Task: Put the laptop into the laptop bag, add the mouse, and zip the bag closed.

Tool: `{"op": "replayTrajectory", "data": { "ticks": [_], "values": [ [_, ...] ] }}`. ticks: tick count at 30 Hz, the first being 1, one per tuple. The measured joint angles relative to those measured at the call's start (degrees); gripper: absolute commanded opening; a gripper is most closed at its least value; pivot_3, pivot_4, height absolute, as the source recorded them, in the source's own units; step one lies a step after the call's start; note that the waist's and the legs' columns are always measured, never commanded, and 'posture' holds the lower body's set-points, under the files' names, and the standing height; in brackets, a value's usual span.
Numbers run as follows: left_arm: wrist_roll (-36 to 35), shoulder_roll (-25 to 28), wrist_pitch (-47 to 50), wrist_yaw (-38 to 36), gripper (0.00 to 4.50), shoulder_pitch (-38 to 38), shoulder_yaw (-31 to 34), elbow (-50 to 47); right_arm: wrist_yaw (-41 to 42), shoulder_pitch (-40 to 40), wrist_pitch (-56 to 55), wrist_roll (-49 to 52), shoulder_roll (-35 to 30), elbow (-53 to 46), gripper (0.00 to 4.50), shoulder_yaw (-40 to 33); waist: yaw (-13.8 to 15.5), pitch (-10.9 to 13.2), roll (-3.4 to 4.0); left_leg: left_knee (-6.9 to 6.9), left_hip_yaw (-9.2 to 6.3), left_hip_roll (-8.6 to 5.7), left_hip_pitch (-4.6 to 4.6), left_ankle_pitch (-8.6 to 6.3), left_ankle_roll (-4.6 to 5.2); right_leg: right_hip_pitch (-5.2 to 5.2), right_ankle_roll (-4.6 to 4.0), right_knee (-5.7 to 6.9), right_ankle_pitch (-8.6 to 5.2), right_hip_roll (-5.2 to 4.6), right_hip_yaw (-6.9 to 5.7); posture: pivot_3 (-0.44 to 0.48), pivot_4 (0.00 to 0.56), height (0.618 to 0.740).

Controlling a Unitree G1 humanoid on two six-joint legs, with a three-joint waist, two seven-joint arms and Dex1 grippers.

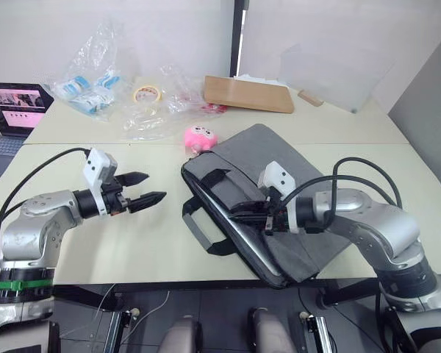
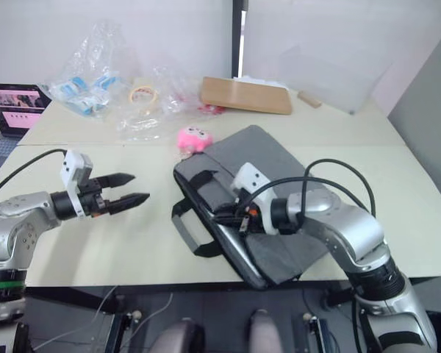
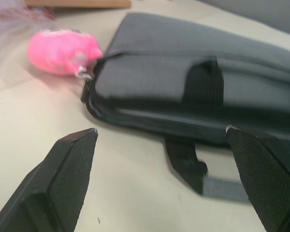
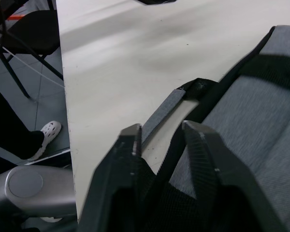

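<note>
Near the front edge of the surface (image 1: 132, 250) lies the bag (image 1: 279, 184), flat and turned at an angle, one corner reaching the edge. Its long near side gapes, and a thin silver edge of the laptop (image 1: 251, 247) shows inside along that opening. One black handle with a grey grip spills from that side onto the surface. At that same side sits the right tool (image 1: 241, 213), its fingers narrow with only a slim gap; the right wrist view shows them (image 4: 130, 145) straddling a handle strap, though whether they pinch it cannot be told. Well apart to the left hovers the left tool (image 1: 145, 190), fingers spread wide and holding nothing, pointing toward the bag. Just beside the bag's far corner rests a pink fluffy ball (image 1: 201, 137). Behind it lie clear plastic bags (image 1: 95, 73), a tape roll (image 1: 147, 93) and a brown board (image 1: 248, 94).
</note>
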Motion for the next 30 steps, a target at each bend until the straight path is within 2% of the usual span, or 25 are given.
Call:
{"op": "replayTrajectory", "data": {
  "ticks": [1, 6, 9, 16, 20, 24, 27, 30],
  "values": [
    [0.15, -0.47, 0.03, 0.25, 4.5, -1.12, -0.38, 1.45, 0.32, 0.17, 0.0, 0.25, -0.08, 0.0, 2.71, -0.58, 0.13, 0.0, 0.0, 0.01, 0.0, 0.0, 0.0, -0.01, 0.01, 0.01, 0.0, -0.02, 0.0, 0.0, -0.01, 0.0, 0.15, 0.74],
    [4.42, -5.36, -1.87, 1.73, 4.5, -12.56, -4.99, 17.82, 0.04, 1.79, 6.03, 10.15, -4.15, -1.86, 4.42, -12.86, 1.1, 0.0, -0.03, 0.08, -0.04, -0.09, 0.06, -0.03, 0.06, 0.22, 0.04, -0.07, 0.03, -0.06, -0.08, 0.0, 0.15, 0.74],
    [7.34, -8.69, -5.79, 1.85, 4.5, -17.9, -6.94, 27.6, -0.8, 5.0, 8.48, 12.94, -8.29, -2.74, 4.47, -18.14, 1.19, 0.0, -0.05, 0.07, -0.04, -0.07, 0.13, -0.2, 0.36, 0.34, 0.04, -0.13, 0.02, -0.06, -0.12, 0.0, 0.15, 0.74],
    [11.16, -17.76, -16.64, 6.81, 4.5, -30.54, -5.53, 53.95, 4.74, 25.78, 13.65, 15.4, -20.66, 2.61, 4.47, -34.52, 1.88, 0.03, -0.1, 0.21, 0.05, -0.15, 0.17, -0.35, 0.62, 0.8, 0.14, -0.45, 0.06, -0.19, -0.37, 0.0, 0.15, 0.74],
    [13.02, -20.5, -20.7, 6.41, 4.5, -33.57, -5.37, 60.19, 9.08, 35.4, 14.07, 15.58, -23.16, 3.92, 4.47, -39.36, 1.4, 0.03, -0.11, 0.17, 0.0, -0.12, 0.28, -0.39, 0.67, 0.85, 0.18, -0.47, 0.07, -0.18, -0.2, 0.0, 0.15, 0.74],
    [16.03, -21.45, -23.5, 5.72, 3.35, -34.15, -5.97, 63.6, 11.51, 41.88, 13.67, 14.16, -24.33, 4.79, 4.5, -41.62, 1.11, 0.05, -0.13, 0.18, 0.02, -0.12, 0.34, -0.39, 0.68, 0.86, 0.22, -0.45, 0.08, -0.18, -0.11, 0.0, 0.15, 0.74],
    [17.39, -21.39, -24.1, 5.69, 2.28, -34.48, -5.93, 64.35, 10.54, 42.34, 13.76, 14.03, -23.83, 4.3, 4.5, -41.98, 1.28, 0.05, -0.14, 0.19, -0.04, -0.13, 0.33, -0.39, 0.67, 0.86, 0.24, -0.43, 0.1, -0.18, -0.11, 0.0, 0.15, 0.74],
    [17.95, -21.19, -24.13, 5.26, 1.39, -34.63, -5.66, 64.36, 8.85, 43.08, 14.14, 14.48, -21.75, 3.08, 4.5, -41.74, 1.64, 0.05, -0.14, 0.19, -0.05, -0.15, 0.31, -0.39, 0.68, 0.85, 0.25, -0.43, 0.1, -0.19, -0.12, 0.0, 0.15, 0.74]
  ]
}}
